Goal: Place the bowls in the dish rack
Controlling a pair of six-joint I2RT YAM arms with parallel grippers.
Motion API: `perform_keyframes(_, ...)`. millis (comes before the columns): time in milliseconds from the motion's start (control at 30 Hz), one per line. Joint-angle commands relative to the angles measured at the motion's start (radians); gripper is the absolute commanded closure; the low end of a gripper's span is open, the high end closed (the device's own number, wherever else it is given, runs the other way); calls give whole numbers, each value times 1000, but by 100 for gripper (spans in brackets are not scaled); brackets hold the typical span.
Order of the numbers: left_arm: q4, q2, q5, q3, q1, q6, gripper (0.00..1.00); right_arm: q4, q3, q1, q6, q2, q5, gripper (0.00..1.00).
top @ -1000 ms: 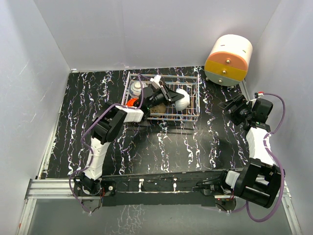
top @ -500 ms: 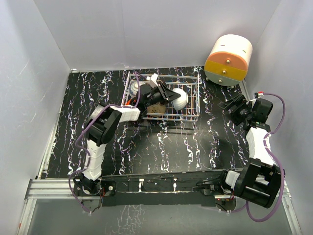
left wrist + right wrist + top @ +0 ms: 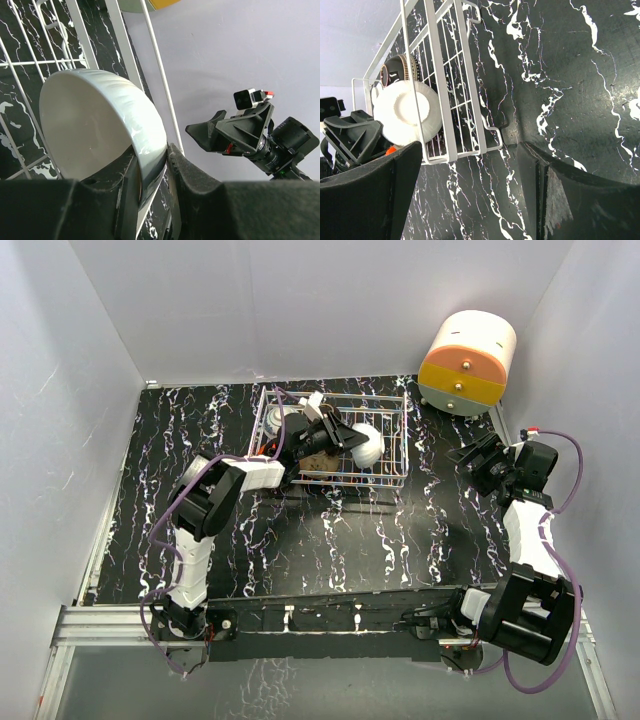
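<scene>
Two fingers of the left gripper pinch the rim of the plain white bowl. The bowl is tipped on edge inside the dish rack, at the upper centre of the top view. Since a second ago, gripper and bowl have edged slightly left. The right gripper, unmoved at the right, gapes wide and empty.

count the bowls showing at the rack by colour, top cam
white bowl: 1
blue-and-white bowl: 1
tan bowl: 1, partly under the arm
red bowl: 1, only a sliver shows
total: 4 made out at the dish rack
</scene>
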Motion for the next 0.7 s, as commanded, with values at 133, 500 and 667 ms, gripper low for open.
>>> perform_keyframes(133,96,-27,30,69,27,-58,100,62,-14,-5,-1,-26,-12,21)
perform_keyframes(500,171,49,40,242,3,-167,100,62,-14,-5,-4,-23,-8,21)
perform_keyframes(667,160,95,38,299,-21,-175,100,64,-13,-5,-6,-18,-7,21)
